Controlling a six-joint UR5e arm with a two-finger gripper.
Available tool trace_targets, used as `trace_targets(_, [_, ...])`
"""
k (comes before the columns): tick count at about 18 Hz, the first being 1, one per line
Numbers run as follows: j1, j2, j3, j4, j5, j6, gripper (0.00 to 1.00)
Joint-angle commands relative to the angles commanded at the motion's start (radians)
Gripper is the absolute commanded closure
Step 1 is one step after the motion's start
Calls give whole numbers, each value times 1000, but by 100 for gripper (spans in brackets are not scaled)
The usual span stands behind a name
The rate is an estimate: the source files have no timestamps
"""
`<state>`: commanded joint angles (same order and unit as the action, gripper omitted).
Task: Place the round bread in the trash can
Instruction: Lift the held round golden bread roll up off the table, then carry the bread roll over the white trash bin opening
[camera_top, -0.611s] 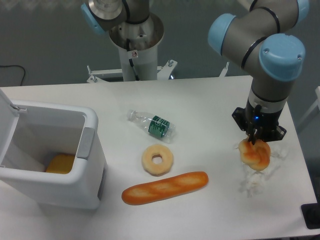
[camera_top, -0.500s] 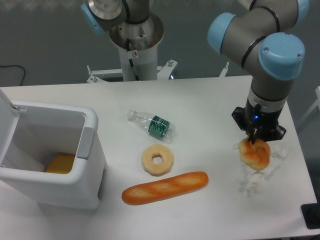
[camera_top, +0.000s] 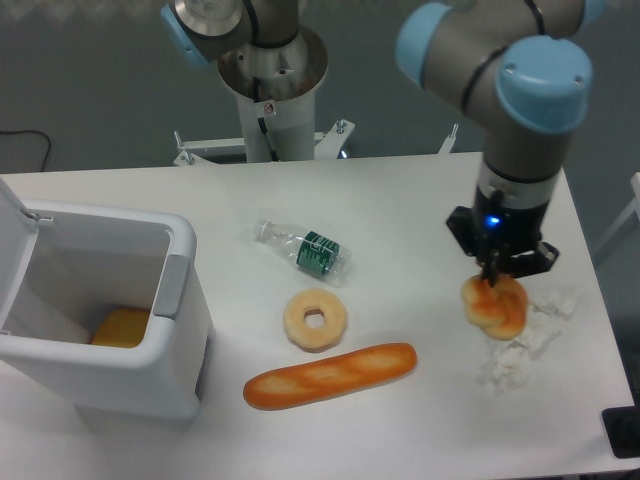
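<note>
The black two-finger end effector (camera_top: 497, 279) is clamped on the top of the glossy golden-orange knotted round bread (camera_top: 494, 306), which hangs directly below it at 6 o'clock (over crumpled white paper (camera_top: 527, 340)). The open white rectangular plastic trash can (camera_top: 105, 310) stands well apart at 9 o'clock on the white bench (camera_top: 400, 200).

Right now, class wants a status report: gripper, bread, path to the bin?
Gripper shut on round bread, lifted off the table. Trash can open, far left. Ring bread, bottle, baguette lie between.

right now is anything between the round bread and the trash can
The hand holds the bun off the table. The ring bread, baguette and bottle lie low between it and the open bin; nothing tall blocks.
</note>
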<state>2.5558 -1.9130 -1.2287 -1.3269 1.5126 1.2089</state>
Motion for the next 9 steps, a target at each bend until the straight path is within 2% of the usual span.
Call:
trace_targets(3, [-49, 37, -6, 6, -55, -106, 100])
trace_targets(7, [-144, 98, -57, 72, -101, -207, 100])
trace_targets(9, [-192, 123, -71, 84, -120, -248, 100])
